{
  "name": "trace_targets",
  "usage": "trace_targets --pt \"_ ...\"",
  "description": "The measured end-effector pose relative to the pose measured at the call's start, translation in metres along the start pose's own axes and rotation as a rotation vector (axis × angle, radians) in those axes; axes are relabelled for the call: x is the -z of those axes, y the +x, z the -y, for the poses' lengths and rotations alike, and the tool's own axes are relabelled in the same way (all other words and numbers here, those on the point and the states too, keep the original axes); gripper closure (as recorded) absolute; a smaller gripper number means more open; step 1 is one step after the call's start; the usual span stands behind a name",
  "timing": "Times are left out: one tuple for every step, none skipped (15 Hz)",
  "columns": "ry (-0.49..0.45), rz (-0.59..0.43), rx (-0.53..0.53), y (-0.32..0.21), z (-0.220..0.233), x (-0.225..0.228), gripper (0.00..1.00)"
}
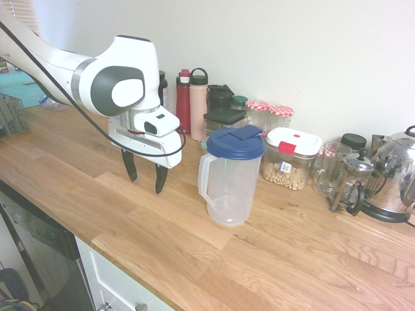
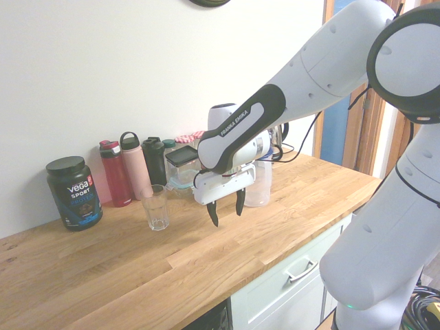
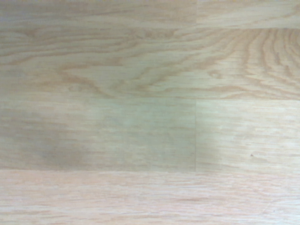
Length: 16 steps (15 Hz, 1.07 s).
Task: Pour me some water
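A translucent plastic pitcher (image 1: 230,178) with a blue lid (image 1: 235,142) stands upright on the wooden counter (image 1: 279,259). Near its bottom, a faint line marks a shallow level of water (image 1: 228,211). My gripper (image 1: 145,176) hangs just above the counter to the left of the pitcher, open, with nothing between its dark fingers. In the second exterior view the gripper (image 2: 225,208) is in front of the pitcher (image 2: 261,184), and an empty clear glass (image 2: 157,207) stands to its left. The wrist view shows only bare wood (image 3: 150,112).
Along the wall stand a red bottle (image 1: 183,100), a pink bottle (image 1: 198,103), dark containers (image 1: 224,116), checked-lid jars (image 1: 269,115), a snack box (image 1: 290,159), a French press (image 1: 353,181) and a kettle (image 1: 397,172). A black tub (image 2: 73,192) is at the far end.
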<state>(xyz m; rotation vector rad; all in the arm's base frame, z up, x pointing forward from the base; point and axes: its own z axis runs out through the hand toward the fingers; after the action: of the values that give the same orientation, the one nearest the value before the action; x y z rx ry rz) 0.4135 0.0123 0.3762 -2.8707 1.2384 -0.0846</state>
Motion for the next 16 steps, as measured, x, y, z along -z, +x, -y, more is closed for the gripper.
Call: trace_targets --pt "0.001 0.004 -0.004 0.0 0.0 -0.001 0.0" --pt "0.004 0.012 -0.012 0.0 0.0 -0.001 0.0" --pt "0.014 0.011 -0.021 0.001 0.002 0.003 0.0" --pt "0.026 0.002 -0.032 0.002 0.004 0.016 0.0" --pt "0.039 -0.012 -0.053 0.002 0.004 0.037 0.0" --pt "0.053 -0.027 -0.074 0.0 0.002 0.065 0.0" --pt "0.065 -0.047 -0.096 -0.004 -0.004 0.095 0.0" --pt "0.073 -0.07 -0.121 -0.009 -0.013 0.125 0.0" --pt "0.083 -0.095 -0.15 -0.012 -0.025 0.151 0.0" --pt "0.089 -0.117 -0.173 -0.013 -0.038 0.169 0.0" --pt "0.095 -0.137 -0.199 -0.011 -0.052 0.183 0.0" --pt "0.1 -0.16 -0.218 -0.006 -0.066 0.192 0.0" --pt "0.11 -0.173 -0.229 0.001 -0.083 0.199 0.0" --pt "0.126 -0.179 -0.239 0.009 -0.1 0.2 0.0" --pt "0.141 -0.182 -0.252 0.017 -0.116 0.197 0.0" --pt "0.158 -0.185 -0.262 0.023 -0.131 0.193 0.0"
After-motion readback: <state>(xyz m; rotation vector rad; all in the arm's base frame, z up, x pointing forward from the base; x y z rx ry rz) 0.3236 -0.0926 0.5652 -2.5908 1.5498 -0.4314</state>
